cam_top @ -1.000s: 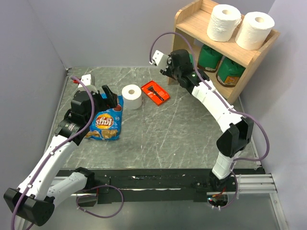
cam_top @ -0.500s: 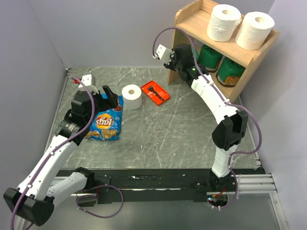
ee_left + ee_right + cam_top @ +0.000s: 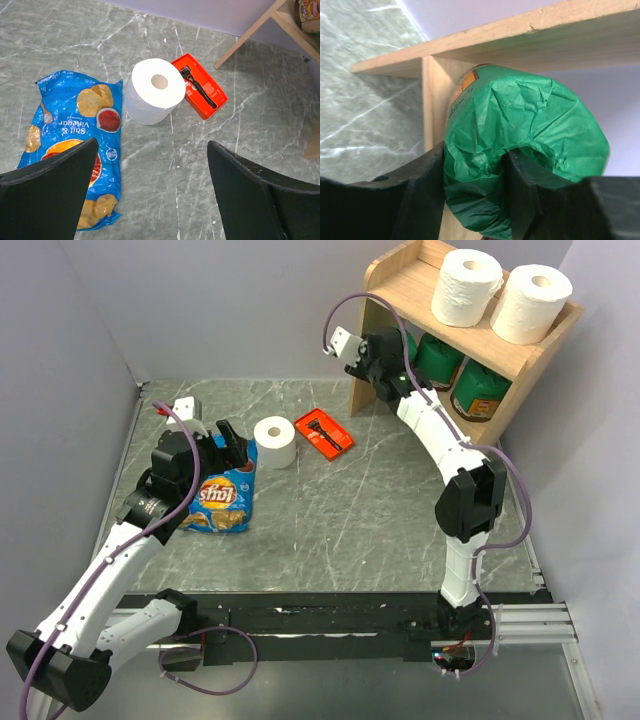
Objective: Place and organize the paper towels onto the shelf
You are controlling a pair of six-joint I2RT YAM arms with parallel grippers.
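Two paper towel rolls [image 3: 466,286] stand upright, side by side, on the top board of the shelf [image 3: 400,285]. The third roll [image 3: 154,90] stands on the table [image 3: 250,115], just beside a red razor pack [image 3: 200,92] and near a blue chip bag [image 3: 75,145]. Your left claw [image 3: 152,147] gapes wide, holding nothing. Your right claw [image 3: 476,160] is at a green-wrapped roll [image 3: 535,115] on the lower tier; you cannot tell whether it grips.

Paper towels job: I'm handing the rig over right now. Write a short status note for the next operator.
Left pincer: open, empty, hovering near the loose roll.
Right pincer: at the lower tier of the shelf, at a green-wrapped roll; grip unclear.
Done: two rolls stand on the top tier.
Left: shelve the loose roll beside them.
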